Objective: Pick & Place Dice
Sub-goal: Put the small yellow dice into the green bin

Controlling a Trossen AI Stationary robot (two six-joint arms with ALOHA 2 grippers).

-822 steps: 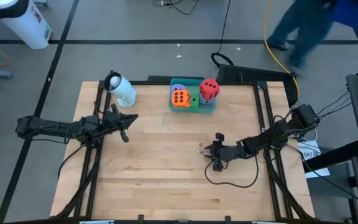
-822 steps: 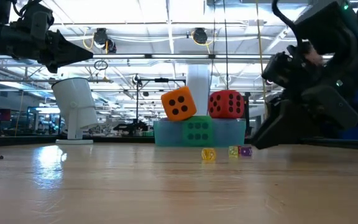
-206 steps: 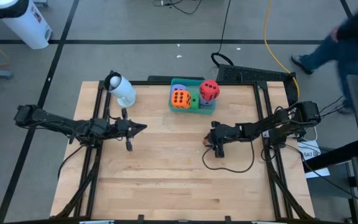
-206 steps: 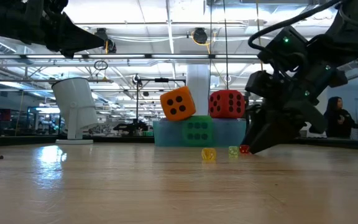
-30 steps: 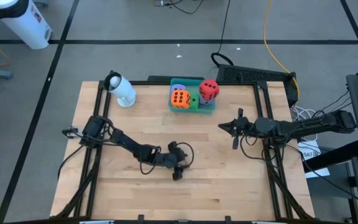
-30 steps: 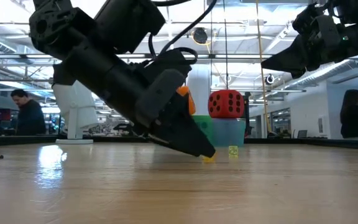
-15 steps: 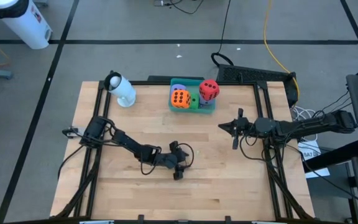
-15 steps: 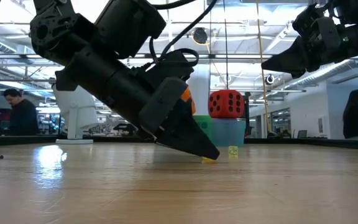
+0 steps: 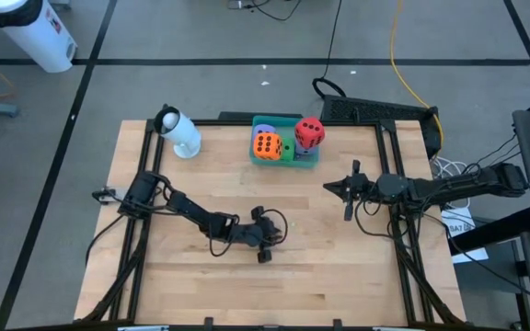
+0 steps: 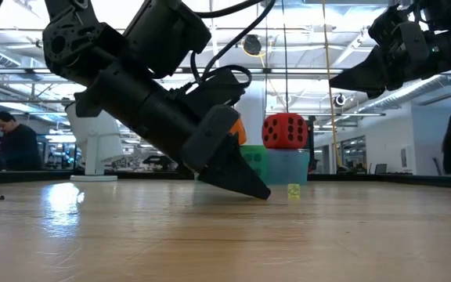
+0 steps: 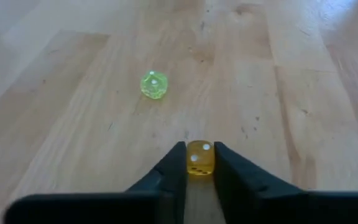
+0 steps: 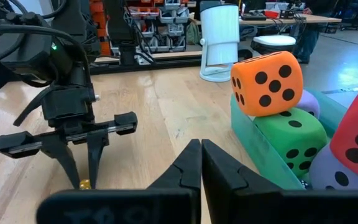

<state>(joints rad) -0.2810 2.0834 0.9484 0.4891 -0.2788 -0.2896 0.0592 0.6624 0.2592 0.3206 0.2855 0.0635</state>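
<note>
A small amber die [image 11: 199,158] lies on the wooden table near its middle, with my left gripper [image 11: 199,155] shut on it; that gripper slants down to the table [image 10: 263,193]. A small yellow-green die [image 11: 154,85] lies just beyond it. The big orange die [image 9: 267,145] and red die [image 9: 309,133] sit on top of a green die [image 12: 291,134] and light purple dice [image 12: 309,101] in the teal tray [image 12: 253,146] at the far edge. My right gripper [image 9: 328,188] hangs shut above the table's right half, holding nothing. My left gripper pinches the small amber die's two opposite side faces [image 11: 191,163] between its fingertips. The fingers come slanting down from the table's left side. The die sits on the table, its top face [image 11: 199,147] showing between the tips.
A white cylinder-shaped device [image 9: 180,134] stands at the far left corner. A dark cable loop [image 9: 272,221] rides on my left arm's wrist. Black frame rails run along both side edges. Bare wood lies toward the near edge.
My left gripper has come down and across to the small amber die; in the low view the die that showed at the fingertip is now hidden behind it. The die has not left the table.
</note>
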